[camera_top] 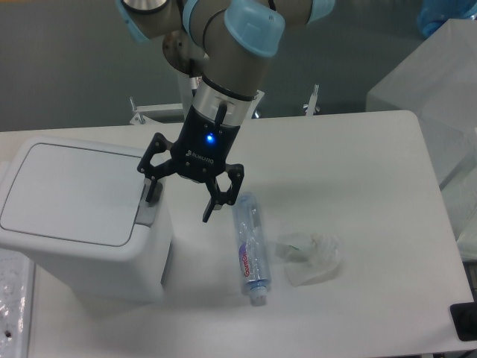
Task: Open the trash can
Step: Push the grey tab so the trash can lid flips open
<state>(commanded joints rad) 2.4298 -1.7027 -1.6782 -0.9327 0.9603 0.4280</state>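
The trash can [82, 216] is a large white boxy bin at the left of the table, its flat lid down. A grey push-button strip [147, 211] sits at the lid's right edge. My gripper [182, 203] hangs just right of the bin, fingers spread wide and empty. The finger [154, 190] nearer the bin is right above the button strip; whether it touches I cannot tell. The other finger [216, 205] is over the bare table.
A clear plastic bottle [249, 246] lies on the table just right of the gripper. A crumpled clear wrapper [311, 256] lies beside it. A frosted box [440, 82] stands at the right rear. A dark object [466, 322] is at the table's right front edge.
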